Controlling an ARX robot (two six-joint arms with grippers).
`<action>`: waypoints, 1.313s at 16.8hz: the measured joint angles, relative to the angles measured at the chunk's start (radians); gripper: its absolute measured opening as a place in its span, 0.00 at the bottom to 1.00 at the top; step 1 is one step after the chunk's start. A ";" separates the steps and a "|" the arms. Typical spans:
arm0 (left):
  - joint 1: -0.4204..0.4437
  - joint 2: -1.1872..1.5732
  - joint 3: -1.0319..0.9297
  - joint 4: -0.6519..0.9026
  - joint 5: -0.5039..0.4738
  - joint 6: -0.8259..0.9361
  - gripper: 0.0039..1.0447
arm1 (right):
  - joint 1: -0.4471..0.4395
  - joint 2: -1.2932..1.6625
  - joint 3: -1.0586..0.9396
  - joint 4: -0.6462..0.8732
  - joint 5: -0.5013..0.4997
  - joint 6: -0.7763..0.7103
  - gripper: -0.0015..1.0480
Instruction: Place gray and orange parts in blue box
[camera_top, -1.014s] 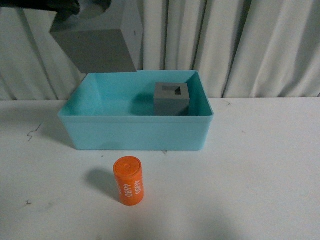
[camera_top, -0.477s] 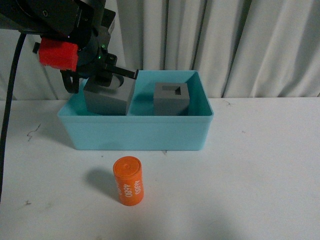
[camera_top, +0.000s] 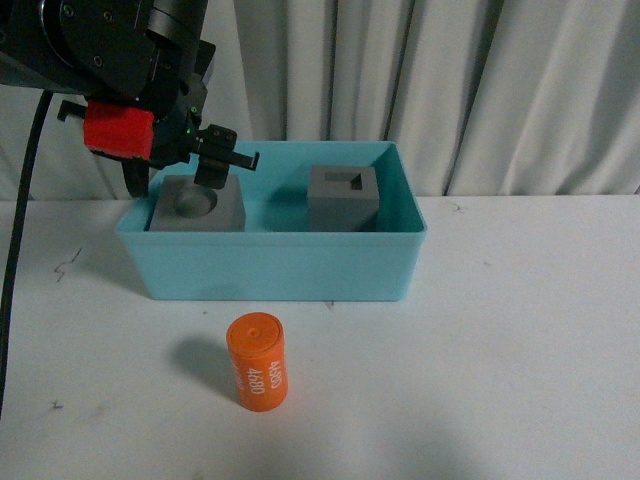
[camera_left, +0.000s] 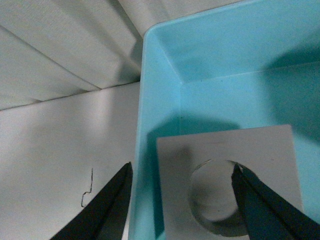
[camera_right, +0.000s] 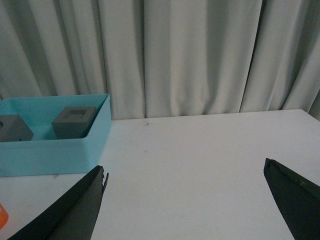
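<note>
The blue box (camera_top: 270, 265) stands at the middle back of the white table. Both gray cubes are inside it: the round-recess cube (camera_top: 197, 205) at the left end, the square-recess cube (camera_top: 343, 195) towards the right. My left gripper (camera_top: 178, 178) hovers open just above the round-recess cube (camera_left: 260, 155) and holds nothing. In the left wrist view (camera_left: 182, 167) one finger is over the table outside the box wall (camera_left: 145, 100), the other over the recess edge. The orange cylinder (camera_top: 257, 360) stands on the table in front of the box. My right gripper (camera_right: 184, 167) is open and empty over bare table, right of the box (camera_right: 55, 150).
A pale curtain (camera_top: 500, 90) hangs close behind the table. A black cable (camera_top: 20, 230) hangs down from the left arm at the far left. In the right wrist view both cubes (camera_right: 74, 120) show in the box, and a sliver of the orange cylinder (camera_right: 2, 215) shows at the edge.
The left gripper came down with the round-recess cube, set it in the left end of the box and opened. The cube now rests tilted. The orange cylinder has not moved.
</note>
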 joint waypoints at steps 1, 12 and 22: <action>0.002 -0.003 -0.007 0.010 0.001 -0.003 0.71 | 0.000 0.000 0.000 0.000 0.000 0.000 0.94; -0.178 -1.198 -0.886 -0.336 0.367 -0.503 0.94 | 0.000 0.000 0.000 0.000 0.000 0.000 0.94; 0.040 -1.640 -1.374 0.383 0.251 -0.098 0.09 | 0.000 0.000 0.000 0.000 0.001 0.000 0.94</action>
